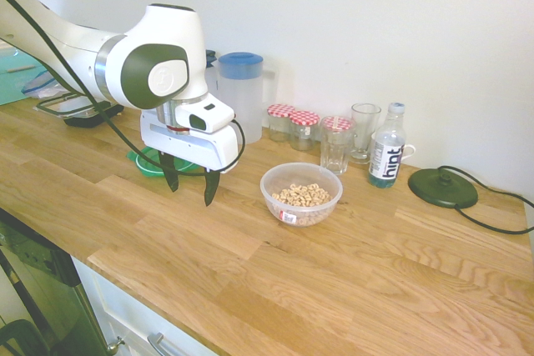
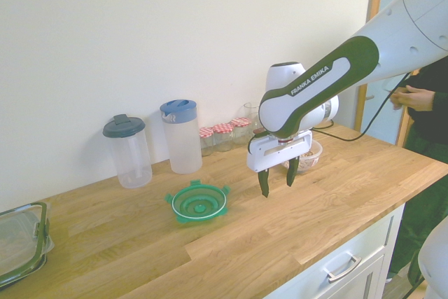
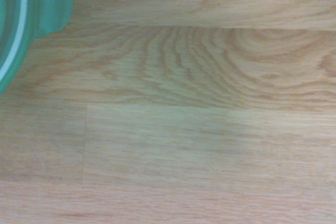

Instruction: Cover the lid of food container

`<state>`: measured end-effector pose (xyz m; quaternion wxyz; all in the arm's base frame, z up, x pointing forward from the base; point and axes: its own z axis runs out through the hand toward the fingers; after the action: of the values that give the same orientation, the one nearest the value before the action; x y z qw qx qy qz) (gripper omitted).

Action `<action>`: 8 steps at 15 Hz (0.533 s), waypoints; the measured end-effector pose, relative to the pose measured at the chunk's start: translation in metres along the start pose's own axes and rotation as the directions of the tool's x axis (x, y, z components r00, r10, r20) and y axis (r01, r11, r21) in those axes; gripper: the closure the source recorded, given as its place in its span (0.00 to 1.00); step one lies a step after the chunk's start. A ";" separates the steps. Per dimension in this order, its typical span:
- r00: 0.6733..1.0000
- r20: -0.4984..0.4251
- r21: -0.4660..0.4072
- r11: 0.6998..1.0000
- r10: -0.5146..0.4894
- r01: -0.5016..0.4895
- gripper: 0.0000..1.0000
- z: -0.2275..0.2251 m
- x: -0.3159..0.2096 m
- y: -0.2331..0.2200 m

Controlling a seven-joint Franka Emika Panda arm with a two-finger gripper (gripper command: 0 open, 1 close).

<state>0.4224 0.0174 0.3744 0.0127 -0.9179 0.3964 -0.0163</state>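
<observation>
I see the lid [image 2: 199, 203] lying flat on the surface [image 1: 350, 264], a round piece of translucent green plastic with clip tabs sticking out around its rim and concentric rings inside. The surface is oiled wood in long staves with strong grain; the wrist view shows that grain close up, with one green tab and a pale inner ring of the lid [image 3: 23, 19] at the corner. The food container [image 1: 301, 193] is a small round bowl of clear plastic, holding tan ring-shaped cereal pieces, with a small red and white label low on its wall. It stands on the surface well apart from the lid. My tool [image 1: 190, 183] hangs between the two, fingers pointing down, dark and tapered, spread moderately wide. It holds nothing, and its tips are clear of the wood.
</observation>
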 end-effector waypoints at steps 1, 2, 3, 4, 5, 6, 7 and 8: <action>1.000 0.000 -0.001 1.000 0.001 -0.001 0.00 0.000 0.000 0.000; 1.000 -0.002 0.003 1.000 0.009 -0.009 0.00 -0.001 0.001 -0.001; 1.000 0.005 0.022 0.999 0.024 -0.024 0.00 -0.005 0.002 -0.003; 0.999 0.028 0.059 0.997 0.039 -0.040 0.00 -0.010 0.004 -0.008; 0.997 0.067 0.108 0.993 0.044 -0.051 0.00 -0.015 0.008 -0.015; 0.993 0.114 0.156 0.986 0.034 -0.051 0.00 -0.018 0.015 -0.021; 0.987 0.161 0.198 0.979 0.017 -0.049 0.00 -0.020 0.023 -0.028; 0.977 0.215 0.235 0.971 -0.006 -0.045 0.00 -0.018 0.032 -0.034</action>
<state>0.4687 0.0171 0.3947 0.1655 -0.9021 0.3969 0.0353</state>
